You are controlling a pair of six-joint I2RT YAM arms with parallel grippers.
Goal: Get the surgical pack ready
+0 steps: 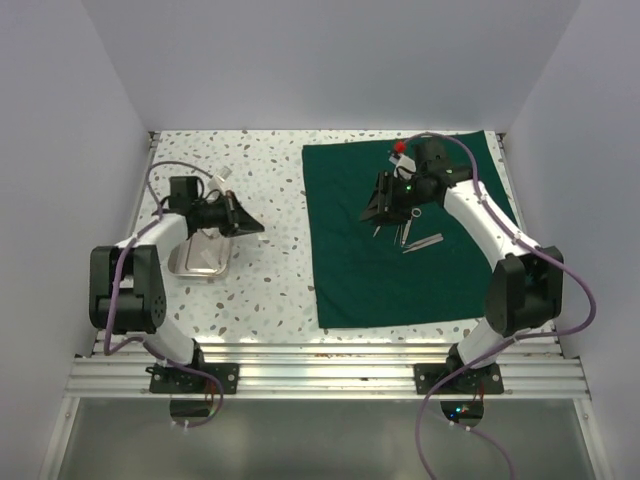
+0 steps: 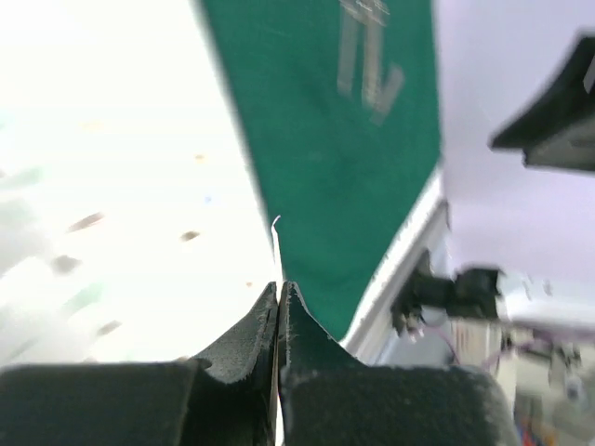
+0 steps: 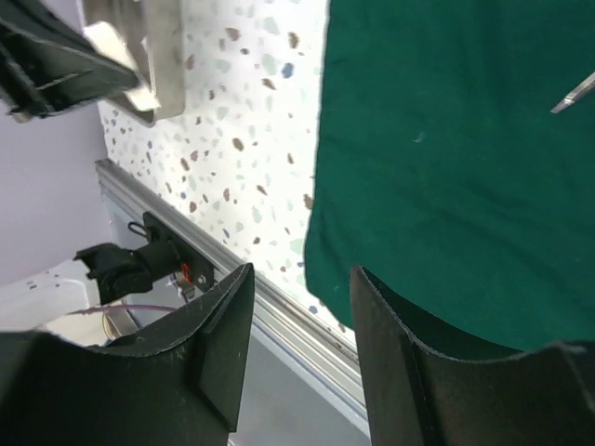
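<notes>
The speckled table [image 1: 270, 290] carries the dark green drape [image 1: 370, 270], spread flat over its right half up to the far right corner. The right gripper [image 3: 300, 271] hangs over the drape's far half, its jaws apart and empty. The steel tray [image 1: 180, 262] sits near the left edge. Steel instruments [image 1: 405, 237] lie on the drape. By the tray's far right corner, the left gripper [image 2: 279, 290] is pinched together on a thin white gauze piece [image 2: 276, 237].

Robot lab cell, this one: a white-and-black jointed robot arm on the left [image 1: 125, 285] and its twin on the right [image 1: 480, 220], both bolted to a ribbed silver aluminium rail [image 1: 330, 365] at the near edge; white speckled stone-pattern desk [image 1: 270, 280] boxed in by plain pale grey panel walls [image 1: 330, 60]; thin purple cables [image 1: 178, 164] looping off the arms; bare, even lighting throughout.
</notes>
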